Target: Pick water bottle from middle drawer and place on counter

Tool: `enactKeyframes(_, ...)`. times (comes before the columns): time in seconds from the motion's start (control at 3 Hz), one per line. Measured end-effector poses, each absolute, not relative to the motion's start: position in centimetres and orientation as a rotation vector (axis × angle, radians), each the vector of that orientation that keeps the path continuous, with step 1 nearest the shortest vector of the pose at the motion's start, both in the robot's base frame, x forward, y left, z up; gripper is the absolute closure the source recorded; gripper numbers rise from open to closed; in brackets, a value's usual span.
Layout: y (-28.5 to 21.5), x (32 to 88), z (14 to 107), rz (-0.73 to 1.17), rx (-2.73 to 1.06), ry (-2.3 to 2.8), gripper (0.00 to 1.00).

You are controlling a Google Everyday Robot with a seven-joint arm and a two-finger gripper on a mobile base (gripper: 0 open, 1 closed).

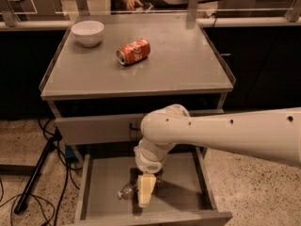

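The water bottle [128,190] lies on its side on the floor of the open middle drawer [101,182]; its clear end shows to the left of my gripper and its other end just to the right. My gripper [146,192] reaches down into the drawer from the white arm [225,133] and sits right over the bottle, one pale finger [146,189] covering its middle. The counter [178,65] is the flat grey cabinet top above, with raised side rims.
An orange-red soda can [134,52] lies on its side on the counter, and a white bowl [87,33] stands at its back left. A closed drawer front [94,128] sits above the open drawer. Cables and a stand leg [35,178] lie on the floor at left.
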State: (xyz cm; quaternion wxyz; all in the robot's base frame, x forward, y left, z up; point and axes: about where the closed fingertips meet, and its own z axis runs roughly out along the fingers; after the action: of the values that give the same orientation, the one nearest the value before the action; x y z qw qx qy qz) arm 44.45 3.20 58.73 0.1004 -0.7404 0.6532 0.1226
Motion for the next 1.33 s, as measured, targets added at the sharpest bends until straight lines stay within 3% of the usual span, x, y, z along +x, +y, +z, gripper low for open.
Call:
enactKeyframes(0.33,3.5,44.5,53.3,0.415,-2.157,1.991,0.00)
enactKeyframes(1.33,3.8,47.5,49.4,0.415,-2.071,2.015,0.00)
